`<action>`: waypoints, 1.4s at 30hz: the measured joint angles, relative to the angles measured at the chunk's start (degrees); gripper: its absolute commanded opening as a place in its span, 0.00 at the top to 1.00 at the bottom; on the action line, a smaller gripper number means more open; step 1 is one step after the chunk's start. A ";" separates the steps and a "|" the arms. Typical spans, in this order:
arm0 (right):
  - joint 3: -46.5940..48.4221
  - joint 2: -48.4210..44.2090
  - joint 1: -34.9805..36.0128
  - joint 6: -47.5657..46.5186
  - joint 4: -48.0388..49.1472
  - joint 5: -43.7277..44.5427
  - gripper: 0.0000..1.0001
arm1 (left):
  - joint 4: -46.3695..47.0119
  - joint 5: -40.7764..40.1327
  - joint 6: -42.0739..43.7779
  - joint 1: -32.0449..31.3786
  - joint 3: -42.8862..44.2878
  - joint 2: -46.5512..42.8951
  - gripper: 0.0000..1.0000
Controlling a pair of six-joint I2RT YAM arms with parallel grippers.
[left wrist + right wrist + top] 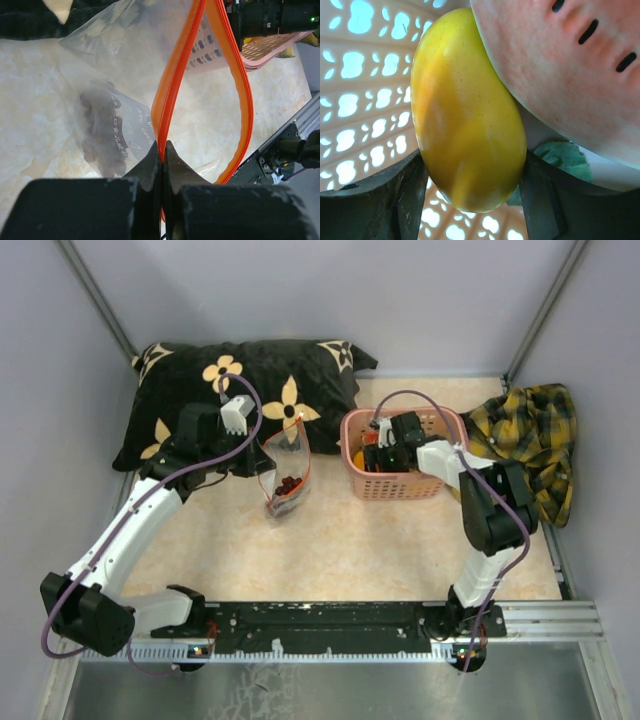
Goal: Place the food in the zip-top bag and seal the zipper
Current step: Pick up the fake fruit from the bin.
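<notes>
Closest in, the left pincer (162, 150) is clamped tight on one lip of the zipper (172, 90), with the orange strip running straight out ahead of its jaws. The other lip bows away to the pincer's right, so the mouth of the zip-top bag (115, 60) gapes. Ahead and left of the jaws, inside the clear plastic, lies a dark grape bunch (102, 130). Loading therefore looks partly done, and the step in hand appears to be fetching another piece. Farther off, past the bag's mouth, the right pincer (470, 200) is down inside the pink basket (365, 100), with both fingers against the sides of a yellow toy fruit (465, 110). A watermelon slice (560, 65) crowds in just to its right. The next move probably calls for lifting the fruit clear of the basket wall and carrying it to the held-open mouth, leaving the sealing for last.
</notes>
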 measured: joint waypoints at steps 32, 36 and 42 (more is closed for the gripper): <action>0.37 -27.21 4.28 2.49 -7.54 15.76 0.65 | 0.00 0.13 -0.02 0.11 0.00 0.07 1.00; 2.32 -30.18 7.74 3.28 -8.15 17.25 0.66 | -0.02 0.13 0.00 0.11 0.00 0.07 1.00; 3.87 -34.27 12.74 6.73 -6.54 17.75 0.66 | 0.00 0.13 -0.02 0.11 0.00 0.07 1.00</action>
